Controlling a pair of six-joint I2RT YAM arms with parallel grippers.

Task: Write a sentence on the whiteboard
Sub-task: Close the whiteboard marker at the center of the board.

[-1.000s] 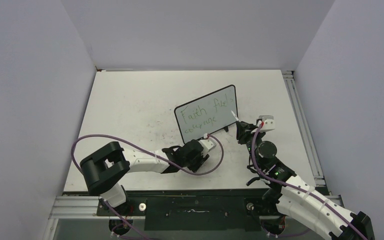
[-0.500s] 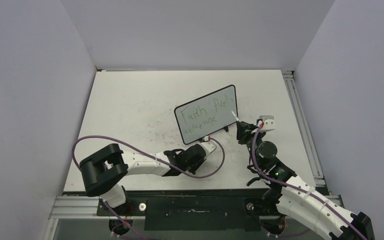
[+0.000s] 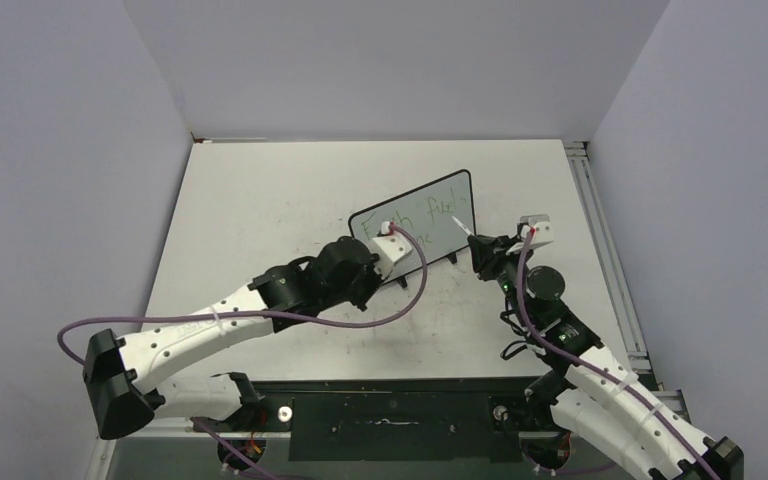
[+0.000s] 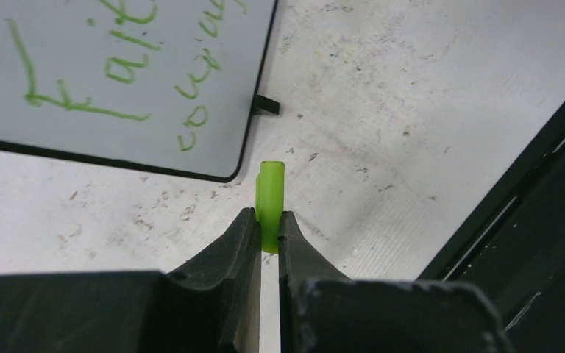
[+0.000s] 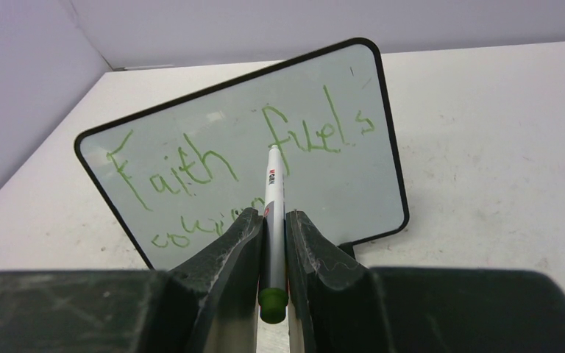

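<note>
The whiteboard (image 3: 440,222) stands tilted on the scuffed white counter (image 3: 250,210), a little toward 1 o'clock from the counter's middle in the top view. Its long edge runs up from 8 o'clock to 2 o'clock. The sentence (image 5: 199,168) is in thin green strokes on its face: "Faith fuels" along the top line, and below it a second word beginning "coura".

The left tool (image 4: 267,220) is closed on a short bright green cap (image 4: 270,193), which sticks out past the fingertips toward 12 o'clock in the wrist view. There the board's rounded lower corner lies at 11 o'clock of the cap, near but apart from it. One small black foot (image 4: 265,105) pokes out from the frame at 12 o'clock. The cap is clear of the counter. From above, this arm reaches in from 7 o'clock, and its wrist covers the board's lower left part.

The right tool (image 5: 272,220) is clamped on a white marker (image 5: 273,184) with a green back end. The pen points toward 12 o'clock in the wrist view, at the gap between "Faith" and "fuels". From above, the marker's tip sits just inside the board's right edge, at about 3 o'clock of the board's middle; contact cannot be told.
</note>
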